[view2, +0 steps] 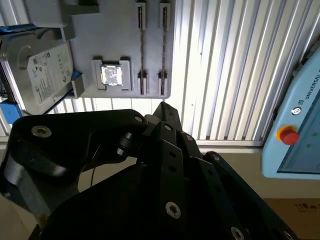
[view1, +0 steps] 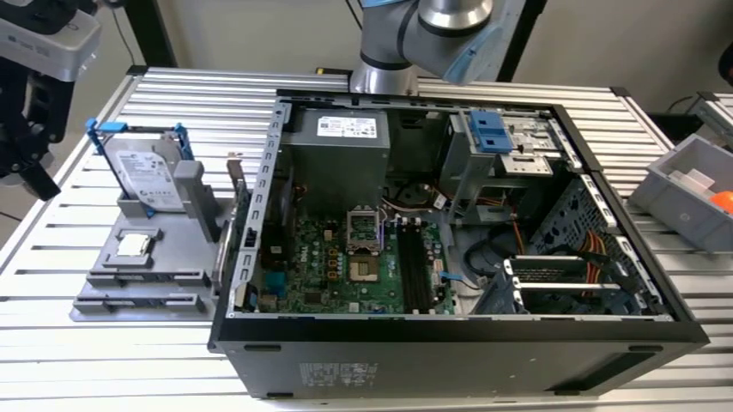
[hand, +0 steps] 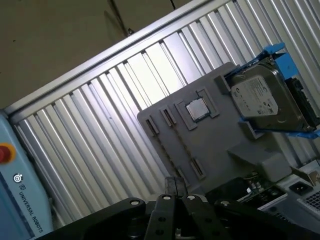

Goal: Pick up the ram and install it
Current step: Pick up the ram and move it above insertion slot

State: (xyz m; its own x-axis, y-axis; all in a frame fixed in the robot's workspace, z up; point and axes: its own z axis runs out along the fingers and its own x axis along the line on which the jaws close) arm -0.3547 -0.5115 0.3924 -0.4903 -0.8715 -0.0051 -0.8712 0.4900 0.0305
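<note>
Closed tight, the tool [view2: 162, 107] shows its two black fingertips pressed together in both wrist views. In the exterior view it hangs above the ribbed metal surface [view1: 115, 360] at that view's left edge, apart from the one grey holder [view1: 172, 283] that lies beside the computer case [view1: 458, 343].

The holder carries one hard drive [view1: 149, 172], propped up in a blue carrier, and one small square silver chip [view1: 134, 246], which lies flat in its own recess. In the second wrist view the holder also has two narrow parallel slots [view2: 141, 50] just beside the chip. Each slot shows only a thin line along its length.

I cannot tell from these views where the ram is. On the one green motherboard [view1: 332, 266] in the open case, a group of long dark slots [view1: 414, 266] runs side by side. They look empty, with no stick in any of them.

One grey power supply [view1: 338, 154] sits at the far end of the case. At the exterior view's right stands one grey bin [view1: 687, 189] with one orange object [view1: 722, 202] in it. One light-blue pendant [view2: 295, 130] with a single red button [view2: 286, 135] sits at the edge of the surface in both wrist views.
</note>
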